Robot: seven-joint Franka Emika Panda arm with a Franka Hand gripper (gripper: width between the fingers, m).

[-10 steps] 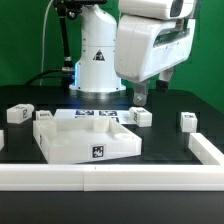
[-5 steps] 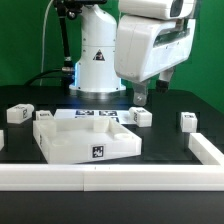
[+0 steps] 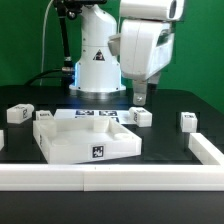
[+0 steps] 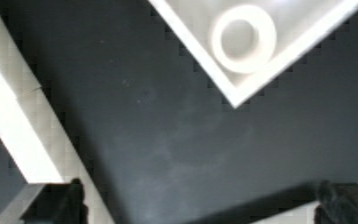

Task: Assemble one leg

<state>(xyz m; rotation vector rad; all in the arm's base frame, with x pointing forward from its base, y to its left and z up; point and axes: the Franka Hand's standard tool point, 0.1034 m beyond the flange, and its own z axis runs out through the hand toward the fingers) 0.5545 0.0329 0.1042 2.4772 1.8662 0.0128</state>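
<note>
- White two-finger gripper point(image 3: 141, 97) holds nothing; the wrist view shows its fingers point(image 4: 51, 200) spread wide.
- Small white plastic tagged leg point(image 3: 140, 117) sits loose on the tabletop, beside the large flat white square panel point(image 3: 85, 145). It is ungrasped and unsocketed, so the whole step looks left.

The exterior camera sat low, close to the level of the black tabletop point(image 3: 170, 140). It looked across it over a white rail point(image 3: 110, 178) toward the arm's base point(image 3: 98, 65) and a green backdrop point(image 3: 30, 40), taking in the whole work area from a moderate distance. The wrist camera rode above the gripper point(image 3: 141, 97) and faced steeply down at the tabletop from very near, with its dark fingertips point(image 4: 51, 200) at the picture's edge. Both views shared a corner of the white panel point(image 3: 70, 140), where the wrist view showed a round socket point(image 4: 242, 40), and the dark tabletop beside it.
</note>
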